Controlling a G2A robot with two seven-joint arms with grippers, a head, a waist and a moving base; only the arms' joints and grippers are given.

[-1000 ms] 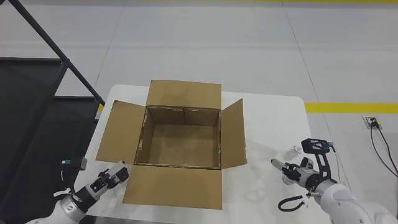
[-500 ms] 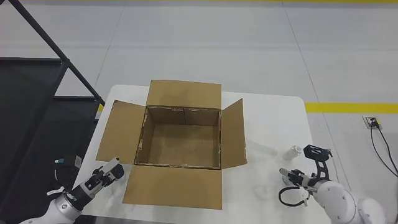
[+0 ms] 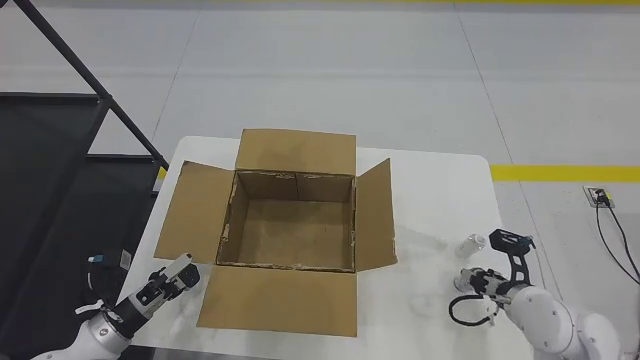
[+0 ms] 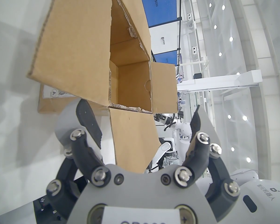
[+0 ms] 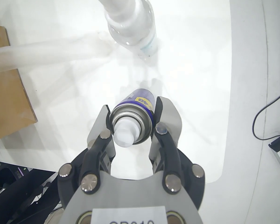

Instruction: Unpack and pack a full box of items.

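Right gripper [image 5: 133, 107] clenched on spray can [image 5: 140, 99], upright at right side of table [image 3: 430, 190], clear bottle [image 5: 130, 24] near. Left gripper [image 4: 140, 115] spread, holding nothing, by cardboard box [image 3: 297, 150] front flap. Box looks empty; likely packing step. Next: lift can over right flap, lower inside

The left gripper [image 4: 140, 110] and right gripper [image 5: 133, 108] each have a grey metal plate studded with silver screws, black linkage bars, pale fingers [image 5: 170, 117] lined with black pads [image 4: 87, 117], and a white printed label, on white-shelled arms.
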